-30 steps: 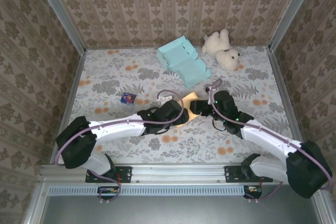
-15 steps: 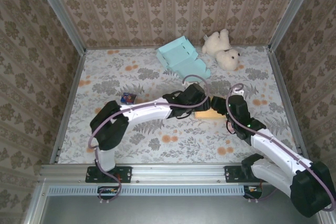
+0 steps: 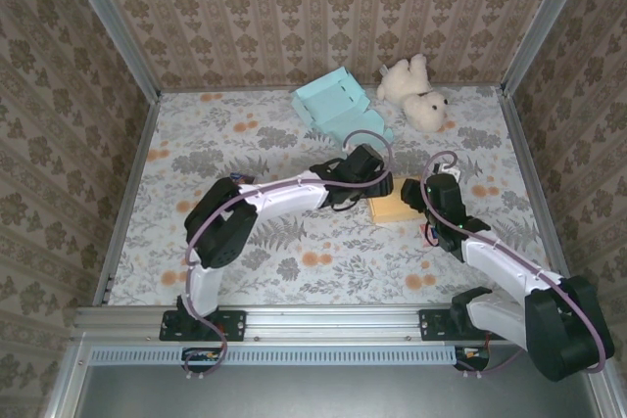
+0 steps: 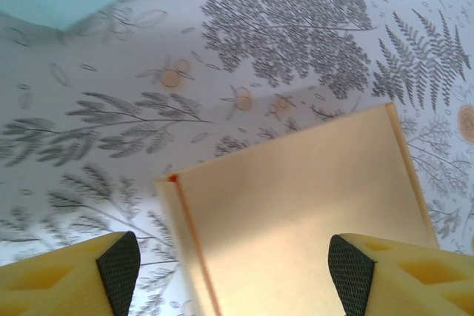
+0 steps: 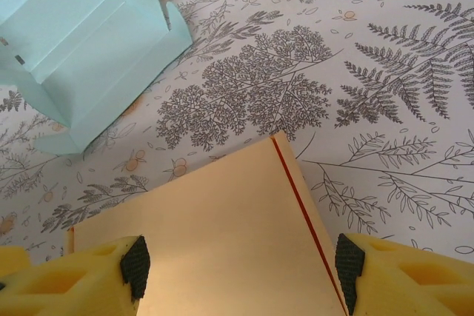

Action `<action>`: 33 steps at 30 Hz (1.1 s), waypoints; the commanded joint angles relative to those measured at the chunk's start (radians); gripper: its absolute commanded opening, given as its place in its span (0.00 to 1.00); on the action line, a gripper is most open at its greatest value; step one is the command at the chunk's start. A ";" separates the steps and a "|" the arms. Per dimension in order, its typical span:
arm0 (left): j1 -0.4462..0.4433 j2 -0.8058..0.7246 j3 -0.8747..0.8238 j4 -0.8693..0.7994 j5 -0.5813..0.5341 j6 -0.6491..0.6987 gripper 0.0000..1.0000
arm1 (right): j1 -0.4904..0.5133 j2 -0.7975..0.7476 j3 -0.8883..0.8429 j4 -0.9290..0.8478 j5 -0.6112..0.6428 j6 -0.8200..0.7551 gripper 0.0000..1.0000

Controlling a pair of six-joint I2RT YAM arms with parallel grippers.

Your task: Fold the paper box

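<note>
Under the open left tool [image 4: 233, 271] and open right tool [image 5: 241, 264], the yellow box [image 4: 296, 197], maybe untouched, should be pressed evenly.

The table [image 3: 245, 261] is covered by a pale cloth printed with grey ferns and orange blossoms; a flat tan box [image 3: 392, 209] lies right of centre; a teal box [image 3: 338, 110] sits partly unfolded near the far edge; close to its right lies a white teddy [image 3: 416, 93]; a small dark packet [image 3: 233, 180] lies left of centre.
</note>
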 commanded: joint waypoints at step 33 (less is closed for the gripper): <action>0.521 0.428 0.662 -0.276 -0.016 0.198 0.80 | 0.199 0.437 0.417 0.001 -0.246 -0.196 0.69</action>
